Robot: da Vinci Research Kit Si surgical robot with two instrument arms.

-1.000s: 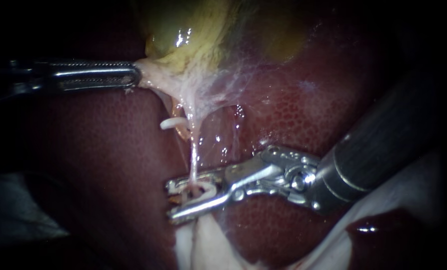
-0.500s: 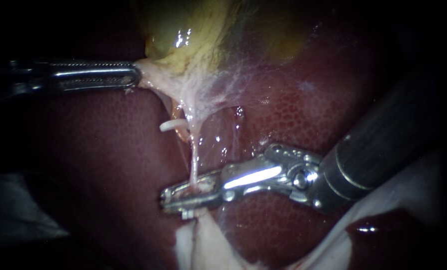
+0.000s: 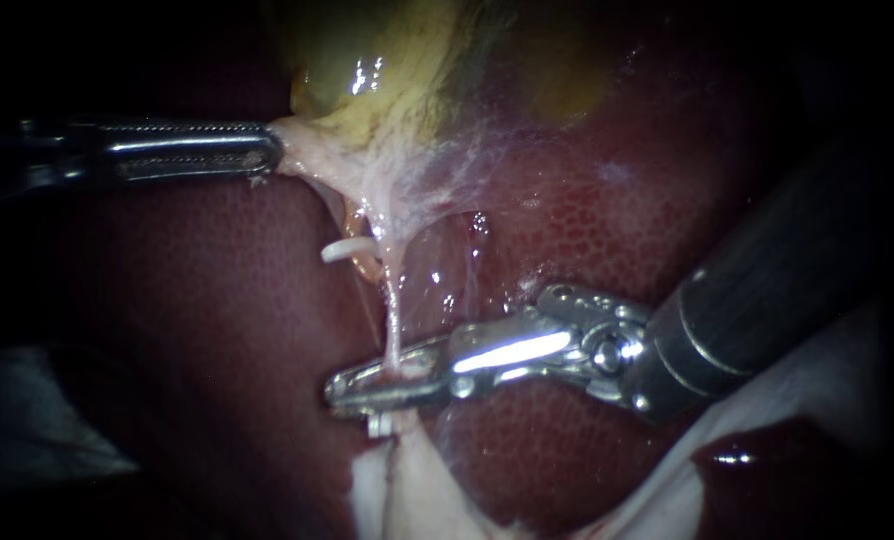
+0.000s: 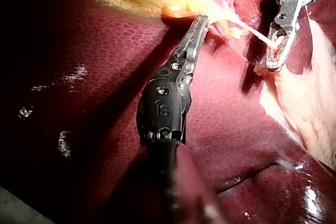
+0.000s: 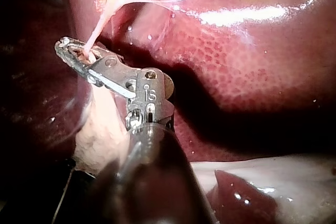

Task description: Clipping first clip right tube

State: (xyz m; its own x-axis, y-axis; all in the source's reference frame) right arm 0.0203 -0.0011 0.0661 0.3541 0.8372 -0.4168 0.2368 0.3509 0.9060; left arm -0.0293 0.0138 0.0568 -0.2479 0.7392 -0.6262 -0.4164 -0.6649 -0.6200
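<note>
A: What is on the left side?

B: The long silver left instrument [image 3: 267, 153]. Its jaws are pressed together on the pale edge of the soft yellow-green gallbladder [image 3: 387, 70]. They hold it pulled tight to that side.

A: And next to that?

B: A little white clip [image 3: 345, 249] pokes out from behind the pale webby tissue [image 3: 437, 170]. I cannot tell what it sits on. Just beside it hangs the right tube [image 3: 393, 315], a thin, pale pink, wet string. It runs down from the gallbladder, stretched straight, into the jaws of the other tool.

A: Is that the shiny silver right instrument [image 3: 339, 392]?

B: Yes. Its jaws are squeezed on the tube from both sides, low down, close to the pale flap [image 3: 407, 490] below. A small white bit [image 3: 379, 427] sticks out under them. I think that is the clip going on.

A: How will the tube feel?

B: Very light, soft and slippery, I guess. It looks thin enough to rip if you tug it sideways.

A: So where should you hold it?

B: Right across the bare, straight part, where the jaws are, not up in the webby stuff. Squeeze, do not pull. The dark red spotted liver [image 3: 617, 220] behind looks soft too, so keep the tips off it.
</note>
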